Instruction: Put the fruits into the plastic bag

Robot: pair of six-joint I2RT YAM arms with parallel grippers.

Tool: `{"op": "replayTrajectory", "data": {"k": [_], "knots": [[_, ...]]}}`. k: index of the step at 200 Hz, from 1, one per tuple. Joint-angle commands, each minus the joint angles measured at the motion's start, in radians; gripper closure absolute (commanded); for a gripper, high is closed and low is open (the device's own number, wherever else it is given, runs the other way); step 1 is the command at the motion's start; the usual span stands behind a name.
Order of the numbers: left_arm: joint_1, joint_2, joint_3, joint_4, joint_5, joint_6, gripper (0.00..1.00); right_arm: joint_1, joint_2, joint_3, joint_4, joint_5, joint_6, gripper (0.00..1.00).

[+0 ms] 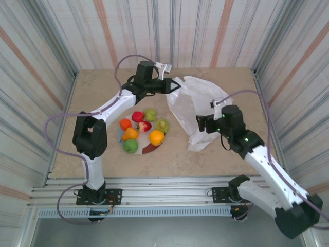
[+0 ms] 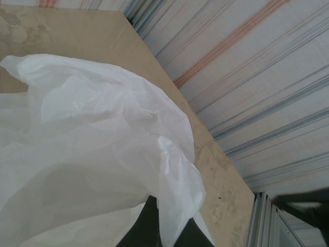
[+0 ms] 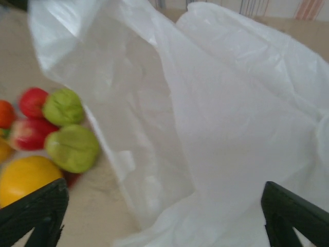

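The fruits [image 1: 145,126] sit bunched on a plate [image 1: 149,150] near the middle of the bench [image 1: 103,87]. The plastic bag [image 1: 198,110] lies just right of the plate. The left tool [image 1: 172,87] is at the bag's far left corner, and the right tool [image 1: 201,124] is over its near part.

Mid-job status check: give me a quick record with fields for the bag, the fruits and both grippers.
bag: white plastic, right of the plate, far-left edge lifted
fruits: clustered on the plate, none seen in the bag
left gripper: closed on the bag's lifted edge
right gripper: open, fingers spread either side of the bag's near part
progress: bagging not started
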Motion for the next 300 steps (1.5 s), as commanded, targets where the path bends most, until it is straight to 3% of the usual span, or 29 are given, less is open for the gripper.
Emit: {"op": "replayTrajectory", "data": {"k": [1,25,72,82,108,133,147,176,189,223,249,273,300], "knots": [[-0.005,-0.008,0.02,-0.028,0.05,0.03,1.0,0.006,0.143,-0.002,0.167,0.098,-0.128,0.01],[-0.011,0.002,0.03,-0.02,0.077,0.023,1.0,0.008,0.309,0.016,0.338,0.085,-0.114,0.01],[-0.029,0.023,0.059,-0.05,0.122,0.055,1.0,0.021,0.57,0.057,0.526,0.342,-0.161,0.03],[-0.03,0.03,0.069,-0.068,0.121,0.067,1.0,0.023,0.584,0.063,0.539,0.368,-0.172,0.13],[-0.026,0.044,0.08,-0.088,0.096,0.08,1.0,0.02,0.557,0.069,0.495,0.393,-0.185,0.56],[-0.018,0.06,0.092,-0.098,0.084,0.081,1.0,0.005,0.486,0.054,0.413,0.382,-0.174,0.89],[-0.013,0.067,0.105,-0.108,0.074,0.084,0.98,0.001,0.428,0.054,0.338,0.352,-0.167,1.0],[-0.012,0.071,0.137,-0.166,0.007,0.148,0.86,-0.06,0.311,0.097,0.088,0.133,-0.08,1.0],[-0.017,0.067,0.141,-0.178,-0.041,0.205,0.75,-0.104,0.27,0.117,0.003,0.033,-0.022,1.0],[-0.013,0.052,0.163,-0.192,-0.163,0.258,0.54,-0.25,0.227,0.158,-0.101,-0.258,0.191,1.0],[0.002,0.026,0.184,-0.227,-0.162,0.241,0.37,-0.294,0.237,0.176,-0.118,-0.378,0.303,1.0],[0.006,-0.041,0.127,-0.217,-0.184,0.243,0.23,-0.306,0.269,0.21,-0.165,-0.385,0.29,1.0],[0.017,-0.141,0.015,-0.211,-0.219,0.228,0.2,-0.336,0.299,0.254,-0.233,-0.421,0.208,1.0]]}}
